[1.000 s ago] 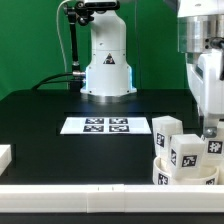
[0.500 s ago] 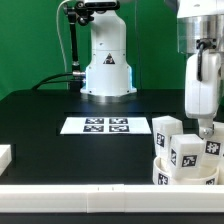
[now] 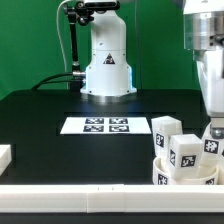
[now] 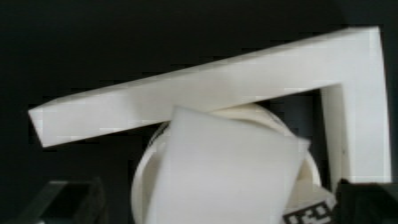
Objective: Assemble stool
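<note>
Wrist view: smooth white blocky leg [image 4: 222, 165] atop rounded seat [image 4: 285, 130].

We see the exterior view evenly and brightly lit, the green backdrop [image 3: 30, 40] flat in tone and the black table [image 3: 60, 105] dull, without glare. The white robot base [image 3: 107, 70] carries soft highlights. The picture is small and coarse, the tag patterns barely legible. In the wrist view the white bars [image 4: 214, 90] are blurred, close and overexposed against near-black surroundings
</note>
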Action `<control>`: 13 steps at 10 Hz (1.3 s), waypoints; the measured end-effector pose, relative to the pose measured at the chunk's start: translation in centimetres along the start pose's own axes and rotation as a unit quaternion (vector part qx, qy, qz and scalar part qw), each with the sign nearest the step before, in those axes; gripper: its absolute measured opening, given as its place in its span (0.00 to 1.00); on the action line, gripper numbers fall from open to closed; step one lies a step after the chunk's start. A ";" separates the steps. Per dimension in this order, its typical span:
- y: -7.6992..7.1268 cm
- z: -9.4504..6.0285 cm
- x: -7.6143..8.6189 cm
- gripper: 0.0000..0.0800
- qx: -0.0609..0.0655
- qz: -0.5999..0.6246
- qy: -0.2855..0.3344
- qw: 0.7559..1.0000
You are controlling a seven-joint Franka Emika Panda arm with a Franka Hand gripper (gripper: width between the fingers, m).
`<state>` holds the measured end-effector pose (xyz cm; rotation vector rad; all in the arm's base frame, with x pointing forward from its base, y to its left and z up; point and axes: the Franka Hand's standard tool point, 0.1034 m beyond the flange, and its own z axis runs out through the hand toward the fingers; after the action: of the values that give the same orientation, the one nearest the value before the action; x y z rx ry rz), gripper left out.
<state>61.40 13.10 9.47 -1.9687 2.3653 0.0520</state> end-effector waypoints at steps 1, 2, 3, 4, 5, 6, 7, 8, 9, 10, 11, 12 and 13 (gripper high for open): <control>-0.2 -0.3 -0.5 0.81 0.002 -0.051 0.002 0.999; -0.2 -0.1 -0.2 0.81 0.002 -0.081 0.003 0.997; -0.2 -0.1 -0.1 0.81 0.002 -0.114 0.004 0.993; -0.2 -0.1 -0.1 0.81 0.001 -0.146 0.004 0.989; -0.2 -0.1 -0.1 0.81 0.001 -0.163 0.004 0.987; -0.2 -0.1 -0.4 0.81 0.005 -0.240 0.009 0.971; -0.1 -0.1 -0.7 0.81 0.003 -0.293 0.017 0.956; 0.0 -0.1 -1.0 0.81 0.004 -0.366 0.020 0.930; 0.1 -0.1 -1.4 0.81 0.000 -0.431 0.025 0.902; 0.0 -0.1 -1.5 0.81 0.005 -0.490 0.029 0.871; -0.3 0.0 -1.3 0.81 0.018 -0.528 0.036 0.848; -0.3 0.1 -1.2 0.81 0.015 -0.554 0.037 0.832; -0.3 0.1 -1.1 0.81 0.015 -0.577 0.039 0.815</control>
<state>61.91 14.12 9.50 -3.0023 0.8044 -0.1262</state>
